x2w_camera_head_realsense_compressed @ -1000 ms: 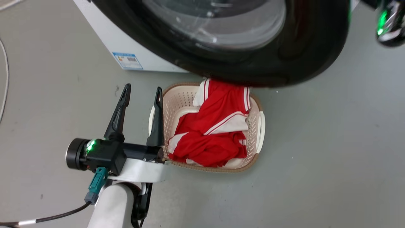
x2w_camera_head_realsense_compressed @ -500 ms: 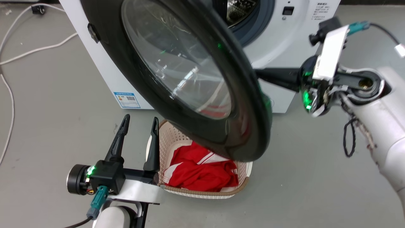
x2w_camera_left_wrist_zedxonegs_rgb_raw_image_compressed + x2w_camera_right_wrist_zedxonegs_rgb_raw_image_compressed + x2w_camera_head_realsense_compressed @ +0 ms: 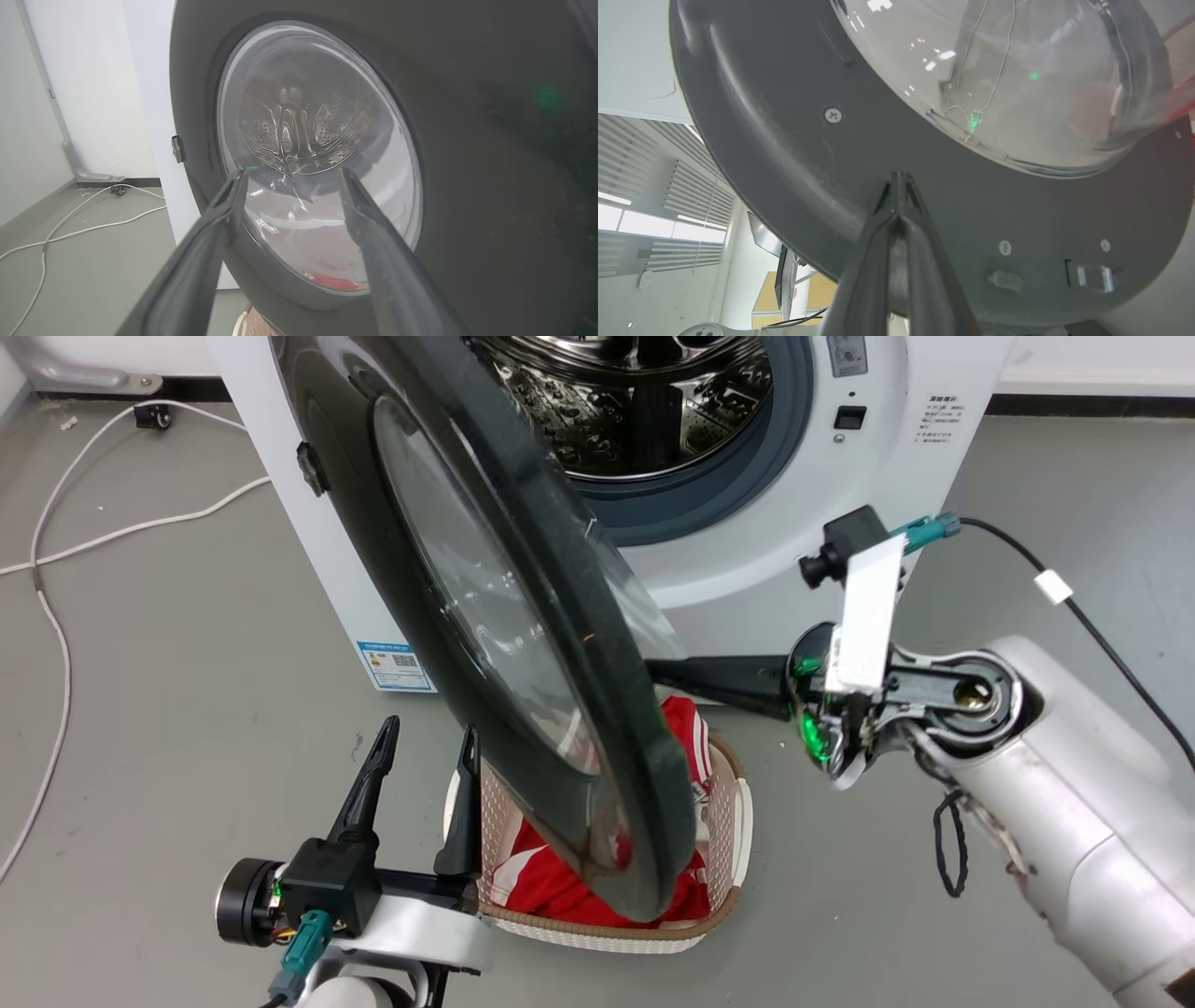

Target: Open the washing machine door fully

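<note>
Grey floor (image 3: 140,756) carries the washer (image 3: 896,467), whose door (image 3: 485,616) stands swung out on its left hinge, over a basket (image 3: 738,821). Right hand (image 3: 899,179), fingers closed together, has its tips against the door's inner face. Left hand (image 3: 429,728), spread wide and empty, faces the outer glass without touching it.

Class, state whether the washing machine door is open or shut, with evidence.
Open: the door stands swung away, exposing the steel drum.

Glossy black washing machine door (image 3: 485,616) stands ajar from white washing machine (image 3: 896,476).
</note>
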